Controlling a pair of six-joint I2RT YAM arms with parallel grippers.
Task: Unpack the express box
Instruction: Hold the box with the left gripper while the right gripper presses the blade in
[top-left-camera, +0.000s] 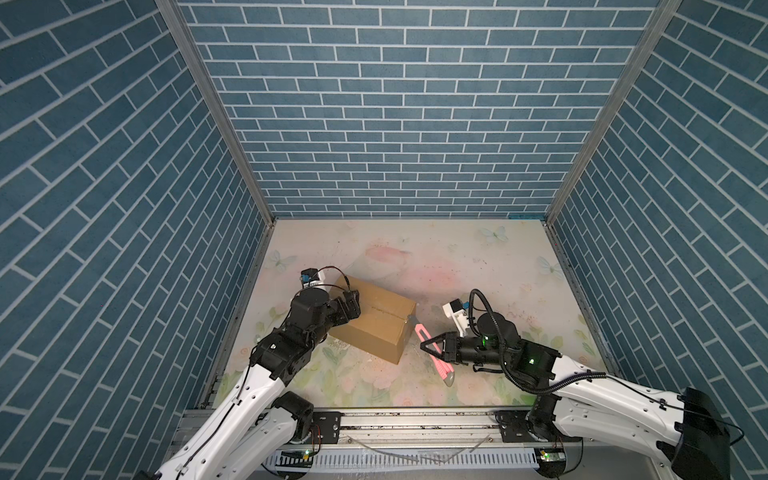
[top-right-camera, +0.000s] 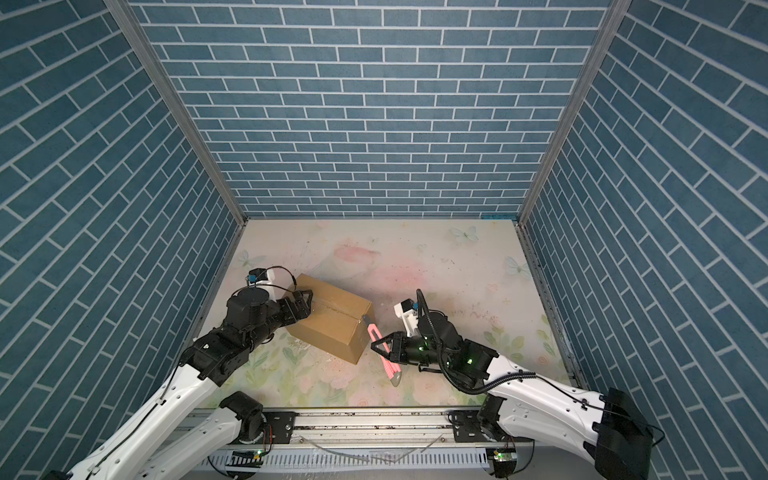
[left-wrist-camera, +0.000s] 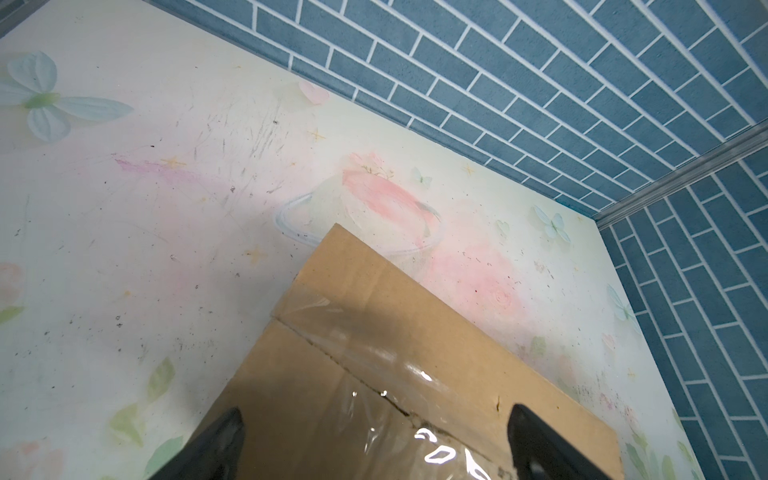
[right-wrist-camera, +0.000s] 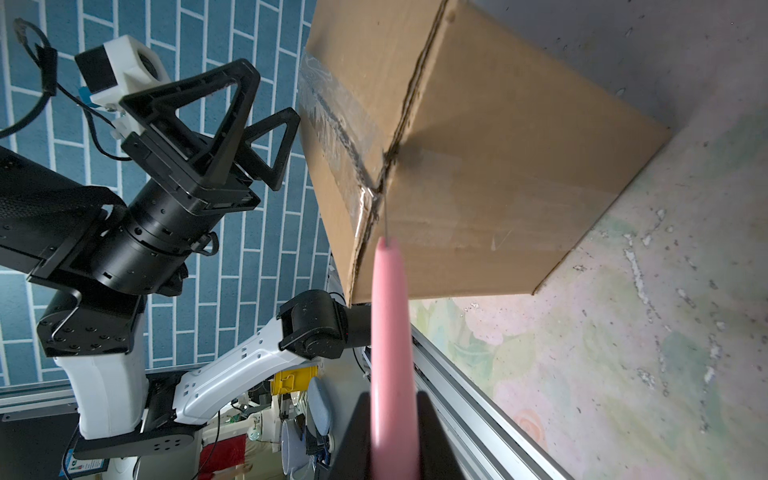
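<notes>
The express box (top-left-camera: 376, 328) (top-right-camera: 332, 324), a plain brown carton, lies slantwise on the floral mat, left of centre in both top views. Clear tape (left-wrist-camera: 374, 419) runs along its ragged top seam. My left gripper (top-left-camera: 351, 305) (top-right-camera: 302, 305) is wide open over the box's left end, its fingers (left-wrist-camera: 220, 444) straddling the taped seam; whether they touch the box is unclear. My right gripper (top-left-camera: 432, 345) (top-right-camera: 384, 345) is shut on a pink knife (top-left-camera: 421, 332) (top-right-camera: 373, 332) (right-wrist-camera: 390, 324). The knife's thin blade (right-wrist-camera: 385, 220) points at the seam on the box's right end.
Blue brick walls (top-left-camera: 399, 124) close in the back and both sides. A metal rail (top-left-camera: 415, 419) runs along the table's front edge. The floral mat (top-left-camera: 478, 266) is bare behind and to the right of the box. My left arm (right-wrist-camera: 137, 232) fills much of the right wrist view.
</notes>
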